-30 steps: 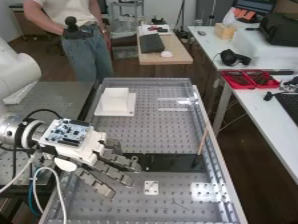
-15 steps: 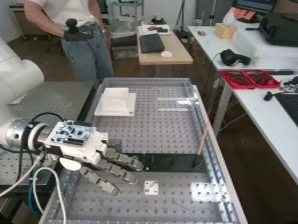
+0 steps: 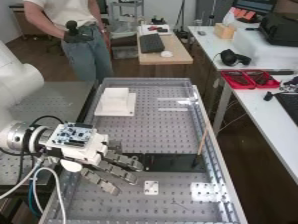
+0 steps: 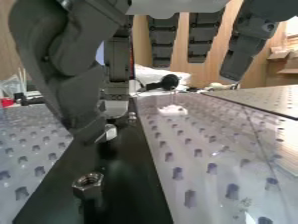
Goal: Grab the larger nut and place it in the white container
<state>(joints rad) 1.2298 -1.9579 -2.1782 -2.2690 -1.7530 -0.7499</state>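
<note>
1 hex nut [image 4: 88, 185] is seen on the black plate [image 4: 136, 192], apart from the hand's [image 3: 92, 151] open, loosely extended fingers [image 3: 118, 173]. The metallic nut is pierced by 1 round hole.

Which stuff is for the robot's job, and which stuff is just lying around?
For the job:
- hand
- nut on the black strip
- white container

Just lying around:
- thin stick
- keyboard
- red trays
</note>
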